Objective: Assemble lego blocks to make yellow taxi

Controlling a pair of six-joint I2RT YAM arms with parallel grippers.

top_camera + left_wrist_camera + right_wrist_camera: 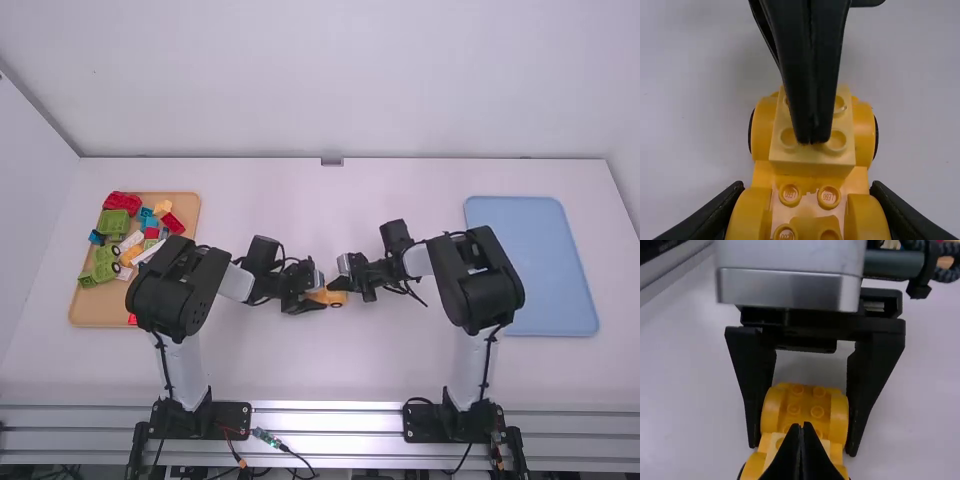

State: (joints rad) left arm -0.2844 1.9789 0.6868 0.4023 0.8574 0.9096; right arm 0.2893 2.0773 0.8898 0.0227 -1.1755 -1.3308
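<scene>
In the high view my left gripper point(312, 297) and my right gripper point(342, 284) meet mid-table at an orange-yellow wheeled car base point(337, 299). My left gripper point(807, 200) is shut on the studded end of the base point(762, 175), one finger along each side. A paler yellow brick point(812, 161) sits across the wheeled end, between the fenders. My right gripper point(800, 429) is shut, its tips together over the top of the pale brick point(771, 446); the tips hide part of its studs. Whether they touch it, I cannot tell.
A tan tray point(98, 314) at the left holds several loose pieces, among them a green vehicle base point(106, 262), a red piece point(122, 202) and a yellow one point(163, 208). At the right lies a light blue tray point(530, 265). White table point(330, 370) surrounds the work.
</scene>
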